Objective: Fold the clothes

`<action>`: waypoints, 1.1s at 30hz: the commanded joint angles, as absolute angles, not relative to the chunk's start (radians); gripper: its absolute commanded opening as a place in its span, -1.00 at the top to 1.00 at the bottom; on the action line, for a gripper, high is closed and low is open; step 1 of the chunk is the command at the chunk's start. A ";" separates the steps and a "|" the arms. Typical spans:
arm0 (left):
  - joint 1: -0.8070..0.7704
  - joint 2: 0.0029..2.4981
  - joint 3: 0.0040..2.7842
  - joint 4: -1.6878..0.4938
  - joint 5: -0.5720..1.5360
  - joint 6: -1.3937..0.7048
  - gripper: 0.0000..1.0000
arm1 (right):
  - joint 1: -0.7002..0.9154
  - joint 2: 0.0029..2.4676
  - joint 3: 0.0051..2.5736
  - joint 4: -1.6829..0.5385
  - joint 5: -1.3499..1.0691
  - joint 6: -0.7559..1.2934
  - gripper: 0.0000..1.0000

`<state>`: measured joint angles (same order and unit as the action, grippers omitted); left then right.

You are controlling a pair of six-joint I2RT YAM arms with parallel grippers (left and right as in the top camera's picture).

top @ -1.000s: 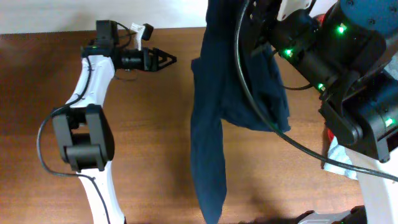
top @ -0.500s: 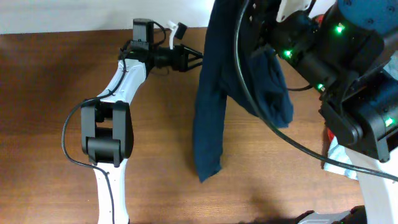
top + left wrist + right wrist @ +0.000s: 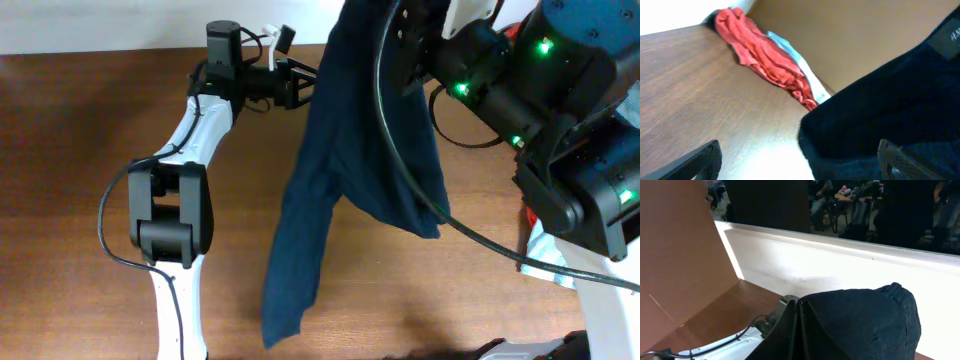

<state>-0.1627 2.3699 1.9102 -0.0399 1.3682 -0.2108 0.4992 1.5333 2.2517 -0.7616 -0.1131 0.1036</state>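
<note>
The left pincer (image 3: 303, 85) sits near the top of the overhead view, a bit left of the middle. Its two fingers (image 3: 702, 160) are spread wide: one shows in the lower left corner of the left wrist view and one in the lower right. It holds nothing. The edge of the shorts (image 3: 340, 170) is right in front of it. Some of the dark cloth lies between the open fingers, but I cannot tell if a finger touches it.

The right pincer (image 3: 798, 330) is at the bottom middle of the right wrist view. It is closed tight on the shorts, and a bunch of dark blue cloth puffs up just to its right.

The shorts hang from there, starting at the top middle of the overhead view. They run down and to the left — one long leg reaches toward the bottom of the frame, left of the middle, and a wider part hangs in the middle. A small dark label (image 3: 947, 40) with pale letters shows at the upper right of the left wrist view.

Under it all is the brown wooden table (image 3: 70, 200). A red garment (image 3: 765, 57) lies crumpled in the upper part of the left wrist view, left of the middle. A pale blue shirt (image 3: 802, 70) touches its right side.
</note>
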 commanded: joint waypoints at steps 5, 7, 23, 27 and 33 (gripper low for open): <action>-0.242 2.379 1.913 0.054 1.488 -0.224 -0.98 | 0.506 1.514 2.272 -0.749 -0.132 0.102 0.92; -0.259 2.379 1.913 0.088 1.539 -0.224 -0.98 | 0.506 1.514 2.272 -0.751 -0.132 0.102 0.92; -0.149 2.379 1.913 0.137 1.564 -0.414 0.98 | 0.503 1.518 2.272 -0.798 -0.059 0.051 0.92; -0.060 2.379 1.913 0.225 1.564 -0.535 0.98 | 0.465 1.530 2.272 -0.833 -0.060 0.050 0.92; 0.052 2.378 1.913 0.475 1.573 -0.768 0.98 | 0.397 1.557 2.272 -0.817 -0.212 0.058 0.92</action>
